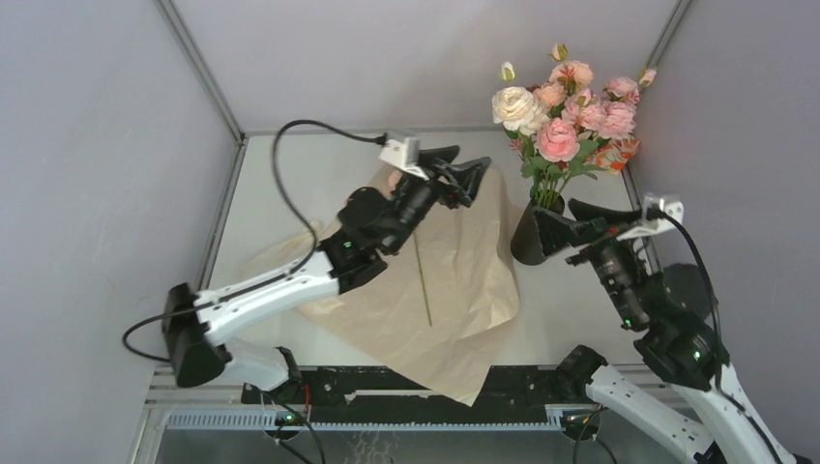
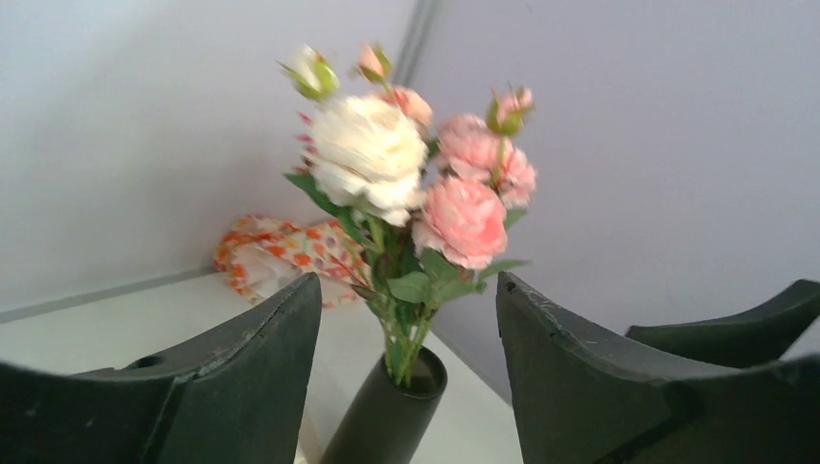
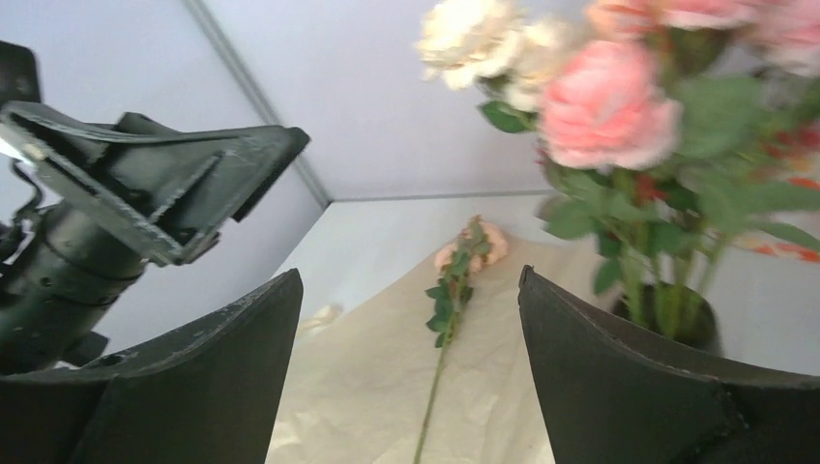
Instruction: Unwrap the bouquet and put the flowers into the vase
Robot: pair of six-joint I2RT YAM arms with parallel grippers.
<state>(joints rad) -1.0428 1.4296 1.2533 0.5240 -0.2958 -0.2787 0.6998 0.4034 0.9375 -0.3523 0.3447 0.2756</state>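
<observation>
Left gripper [image 1: 473, 178]: you have it released, jaws spread wide, nothing between them. It hangs raised above the far part of the kraft paper [image 1: 464, 290], fingers pointing toward the vase [image 1: 523, 244].

Right gripper [image 1: 554, 207]: also released and empty, jaws wide apart. The vase stands just ahead of it, off toward its right finger. In the overhead view one finger overlaps the vase body, and whether it touches cannot be told.

Flowers [image 1: 561, 116]: the pink, peach and cream blooms stand upright in the vase with their stems inside its mouth, ahead of and above both grippers.

Loose stem [image 1: 423, 280]: one flower lies flat on the kraft paper, below the left gripper. Its green stem runs toward the arm bases. The right wrist view shows its peach bloom at the far end.

Kraft paper: it lies opened and flat on the bench [image 1: 290, 193], beneath the left arm, with its near corner hanging over the bench edge.

Floral-print cloth [image 1: 619, 155]: it sits bunched in the far corner beyond the vase.
</observation>
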